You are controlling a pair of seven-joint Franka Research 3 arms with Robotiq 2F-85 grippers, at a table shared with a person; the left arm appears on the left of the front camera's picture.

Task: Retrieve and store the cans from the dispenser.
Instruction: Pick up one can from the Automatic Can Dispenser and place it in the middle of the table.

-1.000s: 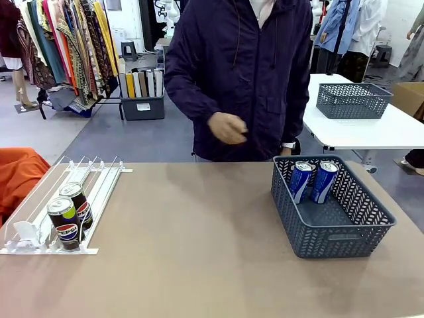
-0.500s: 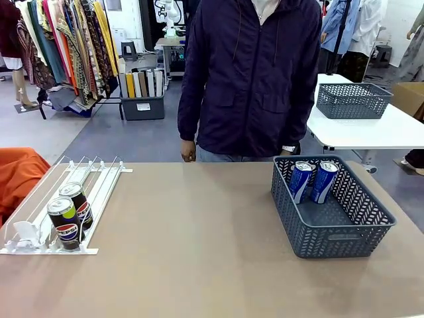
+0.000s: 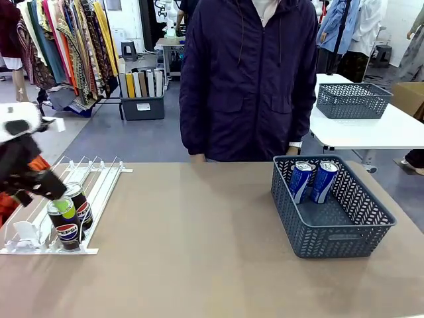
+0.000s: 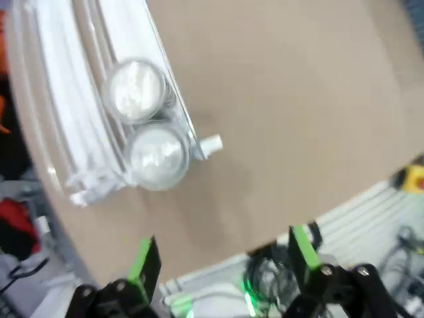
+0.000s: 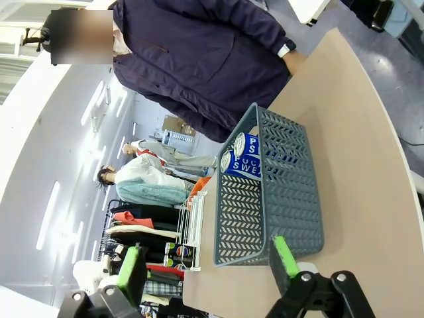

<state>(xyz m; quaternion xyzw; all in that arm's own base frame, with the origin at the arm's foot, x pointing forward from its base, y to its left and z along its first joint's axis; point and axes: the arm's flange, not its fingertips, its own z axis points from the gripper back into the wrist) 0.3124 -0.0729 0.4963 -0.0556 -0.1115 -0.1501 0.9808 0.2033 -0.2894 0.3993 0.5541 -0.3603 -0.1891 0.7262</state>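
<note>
Hovering, your left gripper (image 4: pixel 222 257) has fingers spread | two black cans (image 4: pixel 157 154) stand beyond its left finger, at the dispenser (image 4: pixel 66 126) end | right gripper (image 5: pixel 207 262) spread too, grey basket (image 5: pixel 265 192) ahead

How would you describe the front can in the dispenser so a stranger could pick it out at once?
Start at the table, on its left side, where the white dispenser lies. Two black Pepsi cans stand in one lane; the front can is the one at the rack's near end, closest to the robot, with its twin right behind.
</note>
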